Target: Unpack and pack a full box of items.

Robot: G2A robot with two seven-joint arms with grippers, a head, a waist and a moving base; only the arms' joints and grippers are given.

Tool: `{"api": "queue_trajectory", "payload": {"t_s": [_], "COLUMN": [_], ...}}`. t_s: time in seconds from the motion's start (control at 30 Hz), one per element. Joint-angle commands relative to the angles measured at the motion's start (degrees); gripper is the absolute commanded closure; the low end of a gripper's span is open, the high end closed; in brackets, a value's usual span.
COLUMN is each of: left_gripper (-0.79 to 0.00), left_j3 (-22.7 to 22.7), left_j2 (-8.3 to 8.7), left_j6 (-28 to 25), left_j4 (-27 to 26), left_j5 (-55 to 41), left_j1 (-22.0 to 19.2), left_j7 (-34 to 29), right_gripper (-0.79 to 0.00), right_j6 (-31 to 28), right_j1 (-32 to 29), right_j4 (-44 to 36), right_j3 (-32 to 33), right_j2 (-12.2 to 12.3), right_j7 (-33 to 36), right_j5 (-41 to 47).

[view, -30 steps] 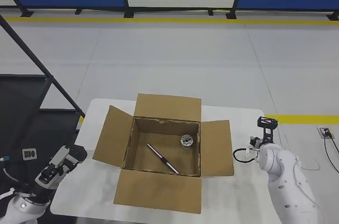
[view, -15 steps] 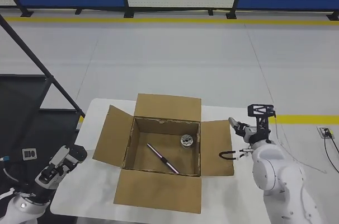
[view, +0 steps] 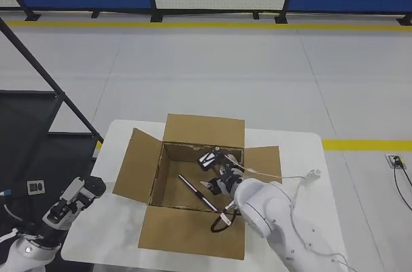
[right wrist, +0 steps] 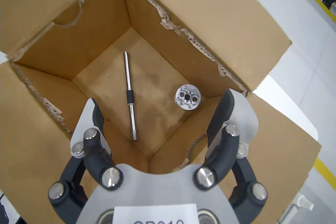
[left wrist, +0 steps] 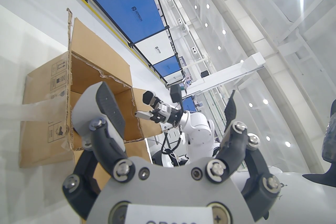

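Right gripper [right wrist: 160,100] swung over box [right wrist: 204,15] | jaws apart | rod [right wrist: 130,96], disc [right wrist: 188,97] inside

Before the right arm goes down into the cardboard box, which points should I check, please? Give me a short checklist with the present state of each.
1. All flaps of the brown cardboard box are folded outward: ok.
2. The right hand is open and empty: ok.
3. The right hand is above the box opening: ok.
4. The long silver metal rod with a black band and the round silver metal disc with holes lie apart on the box floor: ok.
5. Room for a finger between the disc and the nearest wall: cannot tell.
6. The left hand is open and outside the box: ok.
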Motion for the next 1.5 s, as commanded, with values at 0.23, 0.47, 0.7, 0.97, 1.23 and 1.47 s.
{"api": "queue_trajectory", "payload": {"t_s": [0.23, 0.47, 0.7, 0.97, 1.23, 1.47], "left_gripper": [-0.785, -0.785, -0.785, -0.785, -0.785, -0.785], "left_j3": [0.0, 0.0, 0.0, 0.0, 0.0, 0.0], "left_j2": [0.0, 0.0, 0.0, 0.0, 0.0, 0.0], "left_j6": [0.0, 0.0, 0.0, 0.0, 0.0, 0.0], "left_j4": [0.0, 0.0, 0.0, 0.0, 0.0, 0.0], "left_j5": [0.0, 0.0, 0.0, 0.0, 0.0, 0.0], "left_j1": [0.0, 0.0, 0.0, 0.0, 0.0, 0.0], "left_j7": [0.0, 0.0, 0.0, 0.0, 0.0, 0.0], "right_gripper": [-0.785, -0.785, -0.785, -0.785, -0.785, -0.785], "right_j6": [6.1, 9.0, 12.0, 17.4, 16.8, 12.9], "right_j1": [8.4, 11.6, 12.8, 13.8, 15.7, 17.2], "right_j4": [17.6, 26.3, 32.4, 38.5, 45.3, 48.9], "right_j3": [-5.7, -7.9, -9.9, -11.3, -10.7, -10.3], "right_j2": [-3.5, -5.6, -7.6, -9.8, -12.0, -13.6], "right_j7": [-1.2, -1.8, -4.8, -7.9, -10.6, -10.6], "right_j5": [1.7, 2.1, 1.1, -0.2, 3.2, 6.9]}}
